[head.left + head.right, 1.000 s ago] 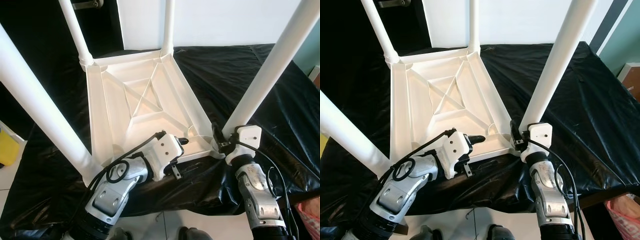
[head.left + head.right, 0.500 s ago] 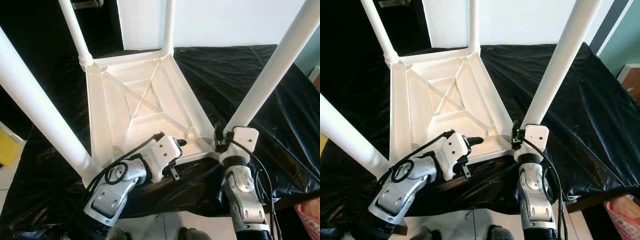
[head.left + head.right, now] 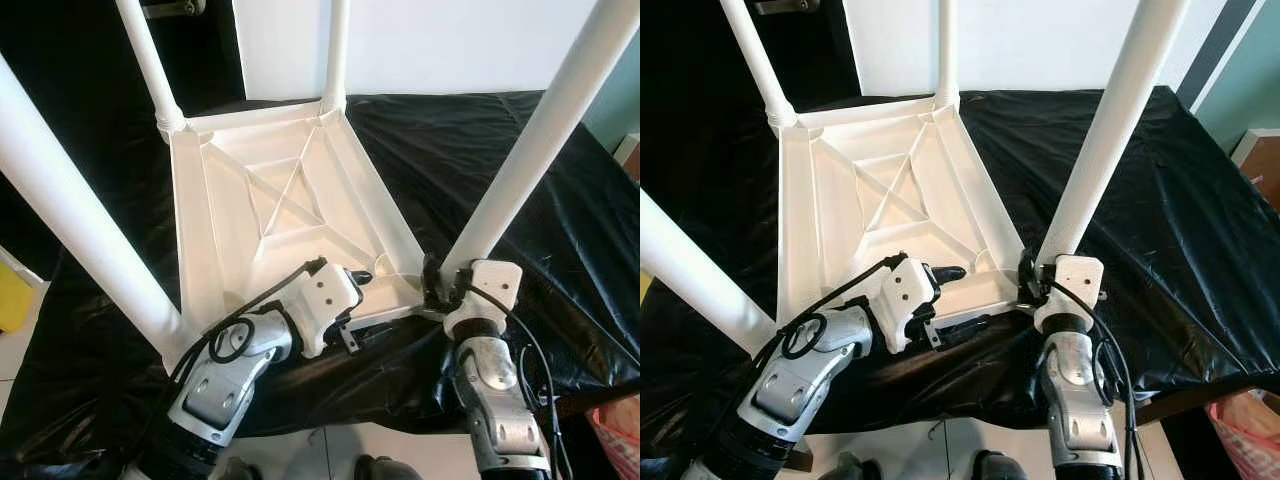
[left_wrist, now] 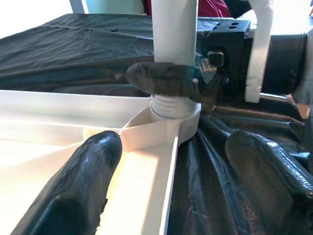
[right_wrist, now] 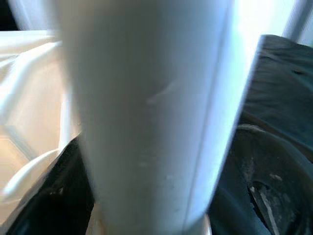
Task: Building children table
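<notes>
Here the white table (image 3: 290,200) lies upside down on the black sheet (image 3: 520,150), legs up. My right gripper (image 3: 1032,282) clasps the near right leg (image 3: 1095,150) at its base; my left gripper (image 4: 171,171) straddles the near rim, fingers apart.

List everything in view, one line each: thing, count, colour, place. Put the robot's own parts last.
Upturned plastic table top: one, white, ribbed underside up, on the black sheet.
Round plastic table legs: four, white, standing up from the top's corners.
Crinkled plastic sheet: one, black, spread under the table top.
Yellow object: one, at the robot's far left, partly cut off.
Left gripper: one, black fingers, open astride the top's near rim.
Right gripper: one, black fingers, shut on the base of the near right leg.
</notes>
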You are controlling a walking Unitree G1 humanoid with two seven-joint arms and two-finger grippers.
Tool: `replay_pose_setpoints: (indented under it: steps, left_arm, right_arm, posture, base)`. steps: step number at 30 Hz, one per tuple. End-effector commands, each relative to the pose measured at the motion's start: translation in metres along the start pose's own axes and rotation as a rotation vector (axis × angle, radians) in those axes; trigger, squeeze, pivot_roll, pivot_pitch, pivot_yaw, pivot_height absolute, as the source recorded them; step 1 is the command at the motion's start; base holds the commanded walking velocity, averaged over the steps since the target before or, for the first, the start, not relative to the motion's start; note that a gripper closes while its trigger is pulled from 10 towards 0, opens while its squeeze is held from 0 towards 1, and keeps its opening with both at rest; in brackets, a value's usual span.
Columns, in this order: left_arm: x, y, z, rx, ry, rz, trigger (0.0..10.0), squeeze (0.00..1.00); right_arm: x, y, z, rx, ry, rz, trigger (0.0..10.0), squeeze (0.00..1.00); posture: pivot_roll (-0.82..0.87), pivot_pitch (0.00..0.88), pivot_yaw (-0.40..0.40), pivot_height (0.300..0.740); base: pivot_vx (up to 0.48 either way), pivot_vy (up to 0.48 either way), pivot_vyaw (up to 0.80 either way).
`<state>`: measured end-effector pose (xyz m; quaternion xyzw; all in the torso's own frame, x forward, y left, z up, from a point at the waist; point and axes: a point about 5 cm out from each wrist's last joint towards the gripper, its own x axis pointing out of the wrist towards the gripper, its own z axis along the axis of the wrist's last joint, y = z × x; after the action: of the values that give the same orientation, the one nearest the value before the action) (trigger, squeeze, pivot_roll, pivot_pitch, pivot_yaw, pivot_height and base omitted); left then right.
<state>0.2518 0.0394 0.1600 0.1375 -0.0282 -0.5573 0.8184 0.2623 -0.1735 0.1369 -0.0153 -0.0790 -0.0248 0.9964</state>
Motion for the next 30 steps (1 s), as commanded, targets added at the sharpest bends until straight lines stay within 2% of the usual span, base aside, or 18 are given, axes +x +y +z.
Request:
replay_pose_setpoints:
  steps: [1, 3, 4, 5, 10, 19, 23, 24, 25, 26, 27, 30]
  left_arm:
    - [0.002, 0.0, 0.001, -0.003, -0.005, 0.021, 10.0, 0.0]
    - [0.002, 0.0, 0.001, -0.003, -0.007, 0.018, 10.0, 0.0]
    - [0.002, 0.0, 0.001, -0.003, -0.005, 0.013, 10.0, 0.0]
    - [0.001, 0.0, 0.0, -0.002, -0.001, 0.01, 10.0, 0.0]
    - [0.001, 0.001, -0.001, -0.004, 0.004, 0.007, 10.0, 0.0]
    - [0.001, -0.001, -0.002, -0.006, 0.005, 0.009, 10.0, 0.0]
    - [0.001, -0.002, -0.002, -0.007, 0.005, 0.009, 10.0, 0.0]
    - [0.002, -0.003, -0.001, -0.008, 0.004, 0.008, 10.0, 0.0]
    - [0.002, -0.003, -0.001, -0.008, 0.003, 0.007, 10.0, 0.0]
    - [0.002, -0.003, -0.001, -0.008, 0.003, 0.007, 10.0, 0.0]
    - [0.002, -0.003, -0.001, -0.007, 0.003, 0.008, 10.0, 0.0]
    - [0.002, -0.003, -0.001, -0.007, 0.002, 0.009, 10.0, 0.0]
  right_arm:
    - [-0.003, -0.002, -0.002, 0.02, 0.008, 0.026, 10.0, 1.0]
    - [-0.003, -0.004, -0.002, 0.021, 0.011, 0.058, 10.0, 1.0]
    - [-0.001, -0.007, -0.001, 0.012, 0.014, 0.109, 10.0, 0.0]
    - [0.001, -0.01, 0.001, -0.005, 0.012, 0.154, 10.0, 0.0]
    - [0.006, -0.013, 0.004, -0.028, 0.004, 0.231, 10.0, 0.0]
    - [0.024, -0.005, 0.0, -0.103, 0.02, 0.499, 10.0, 0.0]
    - [0.026, -0.004, -0.001, -0.107, 0.025, 0.517, 10.0, 0.0]
    - [0.027, -0.004, -0.002, -0.119, 0.027, 0.539, 4.9, 0.0]
    - [0.027, -0.004, -0.003, -0.123, 0.032, 0.555, 1.2, 0.0]
    - [0.027, -0.004, -0.003, -0.123, 0.032, 0.555, 1.2, 0.0]
    - [0.027, -0.005, -0.004, -0.126, 0.036, 0.563, 0.0, 0.0]
    - [0.027, -0.006, -0.006, -0.126, 0.043, 0.569, 0.0, 0.0]
  posture:
    - [-0.12, 0.115, 0.008, 0.74]
    - [-0.12, 0.116, 0.008, 0.74]
    - [-0.12, 0.119, 0.01, 0.74]
    - [-0.12, 0.121, 0.013, 0.74]
    - [-0.12, 0.123, 0.014, 0.74]
    - [-0.11, 0.122, 0.008, 0.74]
    - [-0.11, 0.122, 0.007, 0.74]
    - [-0.11, 0.122, 0.006, 0.74]
    - [-0.1, 0.121, 0.005, 0.74]
    - [-0.1, 0.121, 0.005, 0.74]
    - [-0.1, 0.121, 0.004, 0.74]
    - [-0.1, 0.121, 0.003, 0.74]
  base:
    - [0.0, 0.0, 0.0]
    - [0.0, 0.0, 0.0]
    - [0.0, 0.0, 0.0]
    - [0.0, 0.0, 0.0]
    - [0.0, 0.0, 0.0]
    - [0.0, 0.0, 0.0]
    - [0.0, 0.0, 0.0]
    - [0.0, 0.0, 0.0]
    - [0.0, 0.0, 0.0]
    - [0.0, 0.0, 0.0]
    - [0.0, 0.0, 0.0]
    - [0.0, 0.0, 0.0]
